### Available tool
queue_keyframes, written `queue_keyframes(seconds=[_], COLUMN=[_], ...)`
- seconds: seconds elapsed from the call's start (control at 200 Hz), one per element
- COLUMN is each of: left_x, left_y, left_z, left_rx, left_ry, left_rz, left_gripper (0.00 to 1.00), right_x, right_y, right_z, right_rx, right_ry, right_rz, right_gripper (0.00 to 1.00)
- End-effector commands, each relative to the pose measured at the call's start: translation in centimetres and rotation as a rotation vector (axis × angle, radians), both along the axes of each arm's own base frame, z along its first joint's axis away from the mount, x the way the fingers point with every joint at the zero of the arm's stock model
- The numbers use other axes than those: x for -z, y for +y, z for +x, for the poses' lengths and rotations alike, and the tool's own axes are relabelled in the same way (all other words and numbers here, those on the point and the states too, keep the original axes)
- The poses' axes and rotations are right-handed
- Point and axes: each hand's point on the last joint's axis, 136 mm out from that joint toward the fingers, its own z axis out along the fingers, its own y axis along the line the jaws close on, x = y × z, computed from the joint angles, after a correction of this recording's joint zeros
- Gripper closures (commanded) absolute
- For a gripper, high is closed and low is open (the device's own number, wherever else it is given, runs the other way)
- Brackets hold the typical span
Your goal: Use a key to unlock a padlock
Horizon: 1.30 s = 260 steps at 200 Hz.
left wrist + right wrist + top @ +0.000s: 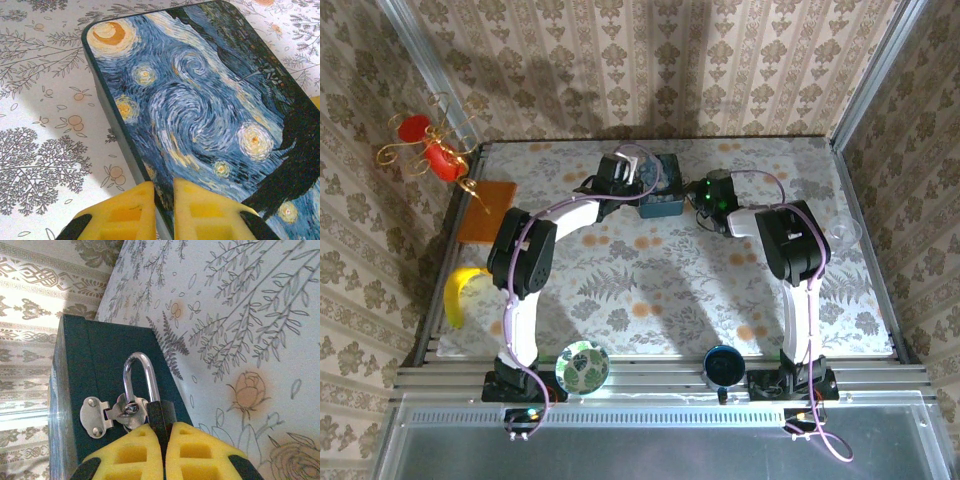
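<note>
tin (663, 203) is set at the far edge of the desk (620, 290), abt mid. padlock (151, 382) is hung by its shackle thru the hasp (95, 415) on the tin's side wall, facing the r arm. r claw (164, 429) is seen closed on a thin dark piece (160, 415) at the shackle's foot; lock body or key can't be told. l claw (165, 195) is seen pinched on the tin's lid rim, w/ hardly any gap. padlock is judged tiny, stiff, slick, free to swing; best taken by the body's flat sides. key is judged light, easily twisted out; best held by its head.
</note>
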Motion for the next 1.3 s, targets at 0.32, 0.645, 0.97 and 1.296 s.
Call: queue_keyframes(seconds=[0.32, 0.645, 0.97, 1.296], left_x=[9.0, 4.9, -2.9, -1.3], left_y=[1.5, 4.0, 2.9, -1.2], left_z=[-10.3, -12.8, -7.6, -0.6], left_rx=[0.126, 0.038, -0.057, -0.020], left_ry=[0.379, 0.337, 0.132, 0.054], left_rz=[0.145, 0.106, 0.055, 0.210], left_gripper=[0.86, 0.64, 0.00, 0.00], right_x=[-3.2, -1.6, -0.6, -1.2], right_y=[8.2, 8.4, 6.8, 6.1], right_z=[-6.9, -15.1, -15.9, -16.3], right_rx=[-0.165, -0.116, -0.054, -0.029], right_ry=[-0.026, 0.009, 0.009, -0.003], right_rz=[0.047, 0.020, 0.054, 0.067], right_gripper=[1.00, 1.00, 1.00, 1.00])
